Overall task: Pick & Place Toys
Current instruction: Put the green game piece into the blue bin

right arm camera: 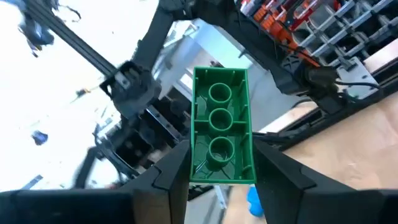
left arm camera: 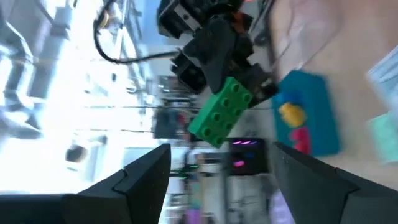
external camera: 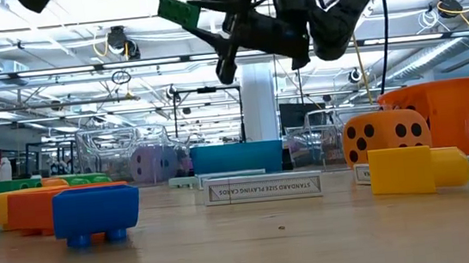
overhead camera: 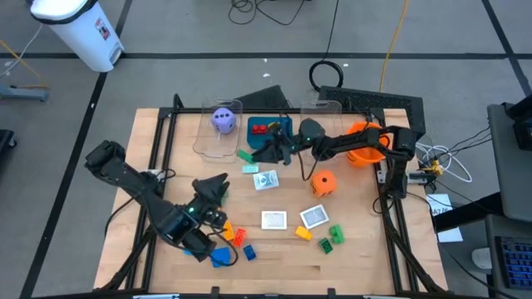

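Right wrist view shows my right gripper clamped on a green building brick, hollow underside facing the lens, carried high off the table. From above, the brick sits just ahead of the fingertips, beside the teal tray and near the clear bin holding the purple die. I'd keep the wrist level, centre over the chosen container, lower before releasing. My left gripper hovers apart, fingers spread wide, empty, above the bricks nearest it.
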Action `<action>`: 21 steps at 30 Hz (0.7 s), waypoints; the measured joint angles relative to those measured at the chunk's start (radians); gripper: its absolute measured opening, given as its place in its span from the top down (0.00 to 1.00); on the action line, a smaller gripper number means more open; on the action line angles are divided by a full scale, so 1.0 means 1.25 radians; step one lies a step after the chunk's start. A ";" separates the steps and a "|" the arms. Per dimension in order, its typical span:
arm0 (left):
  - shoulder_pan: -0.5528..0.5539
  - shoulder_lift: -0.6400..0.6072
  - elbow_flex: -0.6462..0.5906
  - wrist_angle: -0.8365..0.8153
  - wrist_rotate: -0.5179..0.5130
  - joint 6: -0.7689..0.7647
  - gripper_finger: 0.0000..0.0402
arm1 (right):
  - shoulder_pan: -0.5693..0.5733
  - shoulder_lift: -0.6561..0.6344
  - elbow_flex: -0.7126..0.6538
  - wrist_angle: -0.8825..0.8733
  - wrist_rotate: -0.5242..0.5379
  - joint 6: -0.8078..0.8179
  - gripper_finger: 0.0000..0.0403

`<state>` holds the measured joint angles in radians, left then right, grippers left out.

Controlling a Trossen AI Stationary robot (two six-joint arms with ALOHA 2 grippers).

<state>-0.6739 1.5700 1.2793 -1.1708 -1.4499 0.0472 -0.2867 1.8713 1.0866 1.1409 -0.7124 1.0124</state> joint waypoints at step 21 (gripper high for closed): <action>0.190 0.000 -0.001 0.407 -0.035 0.614 0.31 | -0.009 0.000 0.000 0.052 -0.043 0.072 0.66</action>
<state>-0.4364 1.5703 1.2785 -0.6615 -1.4937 0.8149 -0.2980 1.8717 1.0866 1.2055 -0.7664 1.1022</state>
